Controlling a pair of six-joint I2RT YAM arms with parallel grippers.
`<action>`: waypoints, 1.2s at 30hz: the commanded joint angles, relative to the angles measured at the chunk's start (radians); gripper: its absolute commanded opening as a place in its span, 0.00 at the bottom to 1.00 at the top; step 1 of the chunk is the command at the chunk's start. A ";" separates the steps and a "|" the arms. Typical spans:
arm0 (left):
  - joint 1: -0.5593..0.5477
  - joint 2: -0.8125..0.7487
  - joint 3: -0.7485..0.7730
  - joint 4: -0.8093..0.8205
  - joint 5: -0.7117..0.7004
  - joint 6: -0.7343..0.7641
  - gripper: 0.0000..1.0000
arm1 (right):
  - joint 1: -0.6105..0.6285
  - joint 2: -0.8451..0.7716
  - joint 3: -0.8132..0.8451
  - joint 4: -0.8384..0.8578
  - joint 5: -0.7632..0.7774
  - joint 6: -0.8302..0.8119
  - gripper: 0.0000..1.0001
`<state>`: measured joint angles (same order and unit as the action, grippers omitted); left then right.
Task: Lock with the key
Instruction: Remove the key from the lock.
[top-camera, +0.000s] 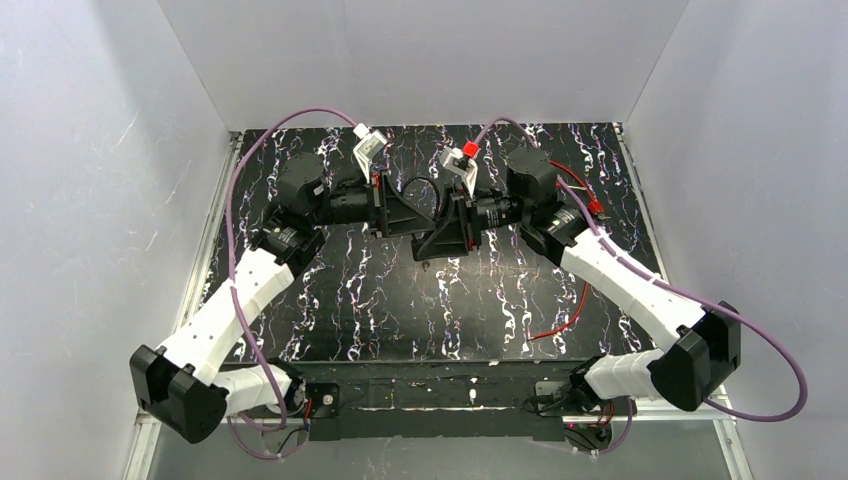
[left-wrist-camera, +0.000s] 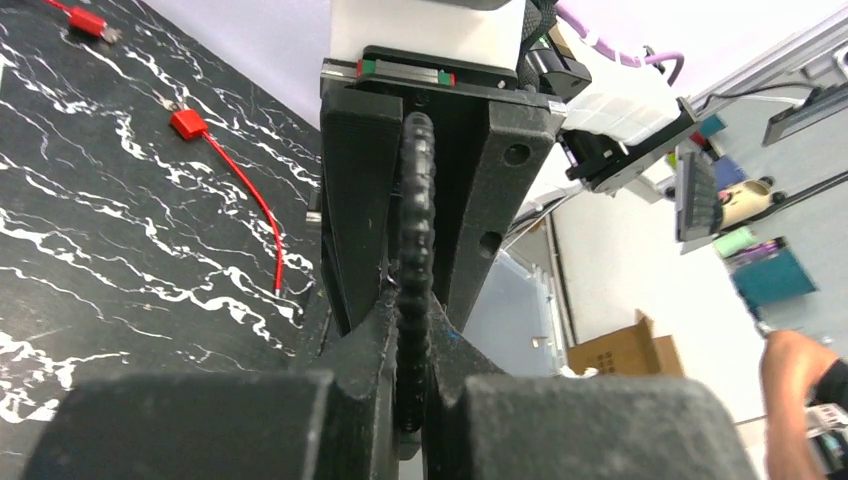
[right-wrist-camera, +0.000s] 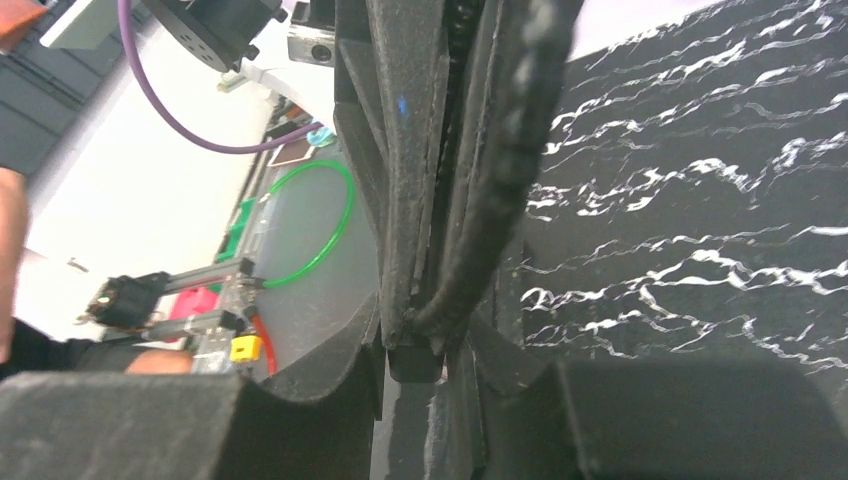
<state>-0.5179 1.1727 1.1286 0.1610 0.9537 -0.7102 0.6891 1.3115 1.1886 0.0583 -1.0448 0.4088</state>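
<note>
Meeting above the middle of the desk (top-camera: 380, 310), both arms hold one black ribbed cable lock clear of the surface. Left gripper (left-wrist-camera: 410, 335): jaws clenched on the cable. Right gripper (right-wrist-camera: 418, 340): jaws clamped on the black lock body, facing the left gripper, nearly touching.

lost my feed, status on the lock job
Left fingers shut on black ribbed cable. Right fingers clamp black lock body. Nothing in the way.
</note>
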 joint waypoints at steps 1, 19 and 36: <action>0.046 0.055 0.027 0.010 0.058 -0.059 0.00 | -0.070 0.077 0.085 0.043 -0.111 0.097 0.40; 0.132 0.118 0.023 0.249 0.019 -0.257 0.00 | -0.199 0.125 -0.167 0.791 -0.059 0.500 0.92; 0.138 0.209 0.084 0.250 0.096 -0.256 0.00 | -0.117 0.106 -0.171 0.795 0.053 0.554 0.81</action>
<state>-0.3752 1.3854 1.1529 0.3702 1.0362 -0.9587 0.5594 1.4055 0.9997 0.7871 -1.0316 0.9393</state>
